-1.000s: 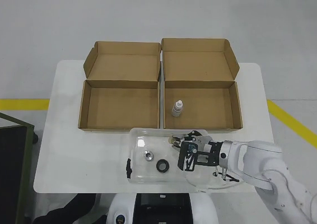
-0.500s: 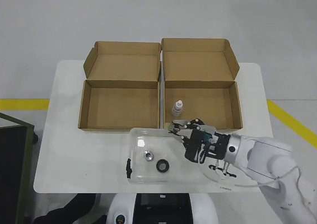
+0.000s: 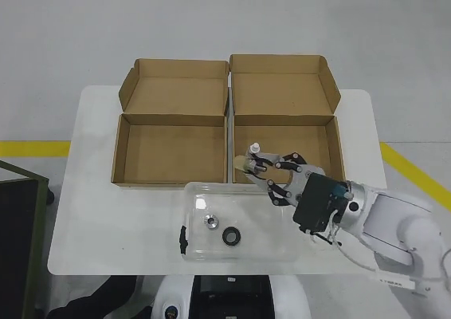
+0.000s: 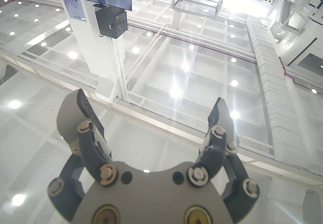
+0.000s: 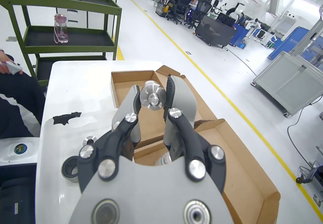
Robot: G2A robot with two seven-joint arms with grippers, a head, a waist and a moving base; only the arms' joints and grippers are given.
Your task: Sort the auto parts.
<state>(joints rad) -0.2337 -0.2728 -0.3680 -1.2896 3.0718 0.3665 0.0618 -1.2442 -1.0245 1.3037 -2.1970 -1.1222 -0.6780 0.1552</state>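
Over white table point(image 3: 98, 199), transfer step: round silver metal part point(image 5: 152, 100) pinched in right gripper point(image 5: 153, 88); next, release inside right-hand brown cardboard box point(image 3: 305, 151).

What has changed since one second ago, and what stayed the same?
The right arm lifted out of the clear tray and swung toward the right box, jaws shut on a round metal part. The bottle in that box, the silver piece and black ring in the tray, and the left box stayed put.

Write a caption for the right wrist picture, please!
Right gripper holds a round metal part over a cardboard box.
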